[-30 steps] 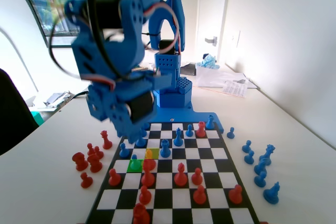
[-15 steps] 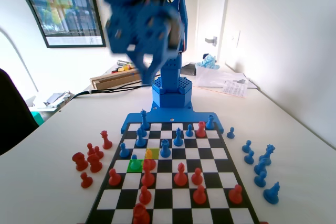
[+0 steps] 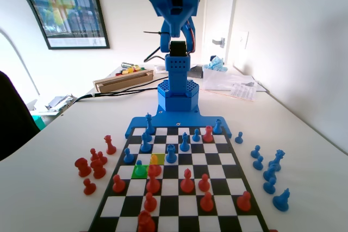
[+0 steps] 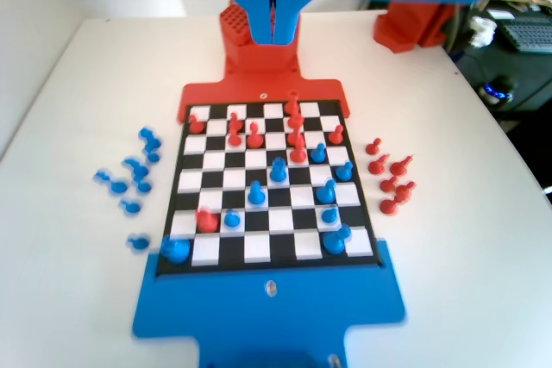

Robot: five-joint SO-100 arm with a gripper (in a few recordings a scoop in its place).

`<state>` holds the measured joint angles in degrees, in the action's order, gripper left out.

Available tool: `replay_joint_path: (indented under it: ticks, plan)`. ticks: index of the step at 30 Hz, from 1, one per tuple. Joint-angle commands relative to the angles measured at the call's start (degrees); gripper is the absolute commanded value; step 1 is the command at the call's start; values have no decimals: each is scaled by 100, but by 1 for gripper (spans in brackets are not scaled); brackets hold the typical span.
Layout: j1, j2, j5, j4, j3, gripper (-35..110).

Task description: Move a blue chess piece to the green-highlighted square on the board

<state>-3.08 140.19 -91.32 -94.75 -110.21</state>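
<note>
While the green-highlighted square [image 3: 140,171] appears tinted from the fixed view, the wrist view shows none.

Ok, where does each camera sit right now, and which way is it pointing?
Fixed view: stands raised above the end of the black-and-white chequered board, facing along it to the raised blue arm at the far end.
Wrist view: rides high on the arm, looking down the board's length; the closed gripper hangs from the top edge.
Shared: the board and its red and blue pieces.
</note>
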Motion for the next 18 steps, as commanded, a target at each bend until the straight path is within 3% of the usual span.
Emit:
replay_joint_path:
  ticks: [1, 18]
  plan:
    - [62, 1143, -316, 18, -501, 1]
    - [237, 2733, -791, 290, -1450, 1]
